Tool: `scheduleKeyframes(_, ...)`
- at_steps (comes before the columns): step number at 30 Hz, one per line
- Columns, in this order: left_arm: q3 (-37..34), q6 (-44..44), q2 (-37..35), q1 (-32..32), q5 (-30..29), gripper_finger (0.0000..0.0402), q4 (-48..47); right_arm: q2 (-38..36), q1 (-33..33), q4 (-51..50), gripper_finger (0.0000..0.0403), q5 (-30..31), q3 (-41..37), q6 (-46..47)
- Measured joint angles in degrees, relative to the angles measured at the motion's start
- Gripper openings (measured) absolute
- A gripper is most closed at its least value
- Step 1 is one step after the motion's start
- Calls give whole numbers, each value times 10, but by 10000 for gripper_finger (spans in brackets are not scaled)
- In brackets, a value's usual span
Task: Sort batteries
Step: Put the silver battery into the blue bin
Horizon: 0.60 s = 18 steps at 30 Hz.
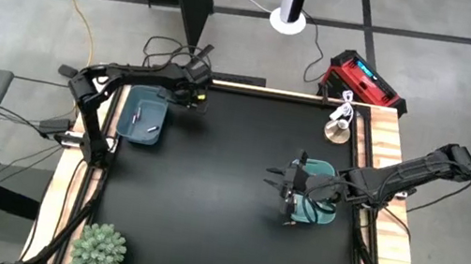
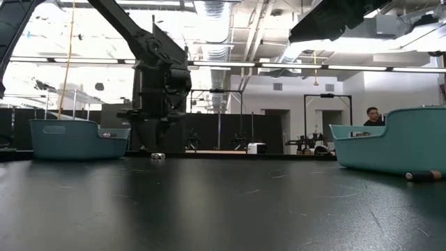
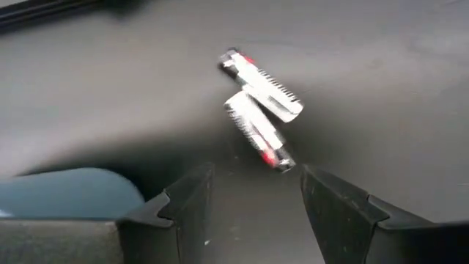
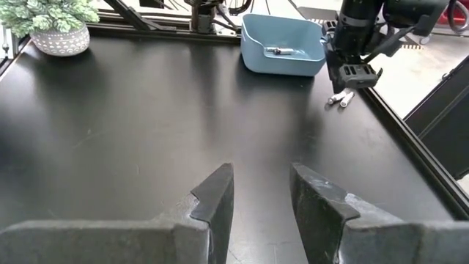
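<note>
Two whitish-silver batteries with red ends lie touching each other on the black table, one (image 3: 261, 76) beyond the other (image 3: 258, 132). My left gripper (image 3: 256, 196) hovers open just short of them, beside the left teal bin (image 1: 143, 116), which holds two batteries (image 1: 144, 121). In the right wrist view the pair (image 4: 341, 99) lies below the left gripper (image 4: 353, 72). My right gripper (image 4: 262, 194) is open above bare table, beside the right teal bin (image 1: 317, 202). A dark battery (image 2: 423, 176) lies on the table in front of that bin (image 2: 397, 146).
A potted plant (image 1: 99, 248) stands at the table's near left corner. A round silver object (image 1: 340, 130) sits on the black table's far right corner, and a red device (image 1: 362, 81) lies on the floor beyond. A person (image 2: 373, 117) shows far back in the room.
</note>
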Motion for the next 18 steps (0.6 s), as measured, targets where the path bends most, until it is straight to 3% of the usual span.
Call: scheduleKeyframes(18,0,-1,0,10,10,198,23,0,0,13,150,0,0,0)
